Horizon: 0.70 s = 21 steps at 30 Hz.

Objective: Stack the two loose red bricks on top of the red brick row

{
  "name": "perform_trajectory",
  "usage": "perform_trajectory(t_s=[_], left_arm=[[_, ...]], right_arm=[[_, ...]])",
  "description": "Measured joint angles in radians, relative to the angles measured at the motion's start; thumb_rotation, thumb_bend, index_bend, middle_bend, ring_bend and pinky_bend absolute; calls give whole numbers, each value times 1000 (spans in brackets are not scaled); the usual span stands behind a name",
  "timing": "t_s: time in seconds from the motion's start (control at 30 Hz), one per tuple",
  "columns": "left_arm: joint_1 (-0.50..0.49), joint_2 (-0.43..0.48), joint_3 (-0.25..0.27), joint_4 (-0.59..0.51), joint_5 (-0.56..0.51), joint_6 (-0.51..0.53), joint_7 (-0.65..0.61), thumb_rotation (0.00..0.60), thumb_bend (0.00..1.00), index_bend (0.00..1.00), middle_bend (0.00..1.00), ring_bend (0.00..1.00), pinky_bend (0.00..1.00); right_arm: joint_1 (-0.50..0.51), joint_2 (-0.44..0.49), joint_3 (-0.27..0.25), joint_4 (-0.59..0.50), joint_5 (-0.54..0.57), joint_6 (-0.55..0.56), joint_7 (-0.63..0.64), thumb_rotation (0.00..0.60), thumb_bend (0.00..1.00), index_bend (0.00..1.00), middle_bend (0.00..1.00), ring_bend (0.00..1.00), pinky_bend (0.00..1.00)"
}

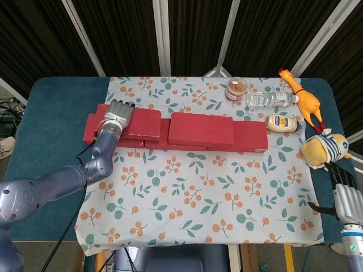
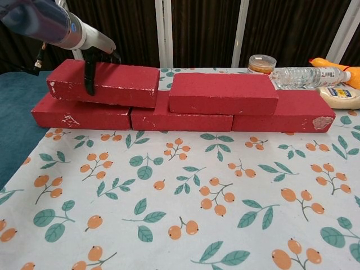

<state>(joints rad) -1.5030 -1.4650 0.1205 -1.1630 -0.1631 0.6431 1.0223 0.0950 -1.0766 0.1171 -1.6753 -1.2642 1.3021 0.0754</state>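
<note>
chest view is showing the left robot hand (image 2: 93, 48) gripping the left brick (image 2: 104, 83) over its top, resting on the brick row (image 2: 185, 118) beside the already stacked brick (image 2: 223, 93). letting go unevenly is risking tipping it off the row's front. the right robot hand (image 1: 342, 190) is idling with fingers apart, well apart from the row.

Five red bricks show: three in the bottom row (image 2: 185, 119) across the middle of the frame, and two on top, the left one (image 2: 121, 84) and the middle one (image 2: 222, 93). At the upper right are one jar (image 1: 235, 89), one water bottle (image 1: 269, 99), one mayonnaise bottle (image 1: 282, 123) and one rubber chicken (image 1: 303, 99), with one striped plush toy (image 1: 324, 149) at the right edge. Two hands are in view, one (image 1: 118, 115) at the left and one (image 1: 347, 198) at the lower right.
</note>
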Motion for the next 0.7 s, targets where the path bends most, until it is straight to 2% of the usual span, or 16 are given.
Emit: perform_trajectory(t_s=[0.33, 0.7], left_arm=[[-13, -28, -5, 6, -40, 40, 47, 600, 7, 252, 278, 161, 200], [-8, -50, -46, 26, -39, 42, 74, 600, 7, 251, 277, 161, 200]], right_arm=[[0, 3, -1, 1, -2, 0, 10, 600, 139, 0, 9, 0, 0], [0, 3, 0, 2, 3, 0, 10, 600, 139, 0, 9, 0, 0]])
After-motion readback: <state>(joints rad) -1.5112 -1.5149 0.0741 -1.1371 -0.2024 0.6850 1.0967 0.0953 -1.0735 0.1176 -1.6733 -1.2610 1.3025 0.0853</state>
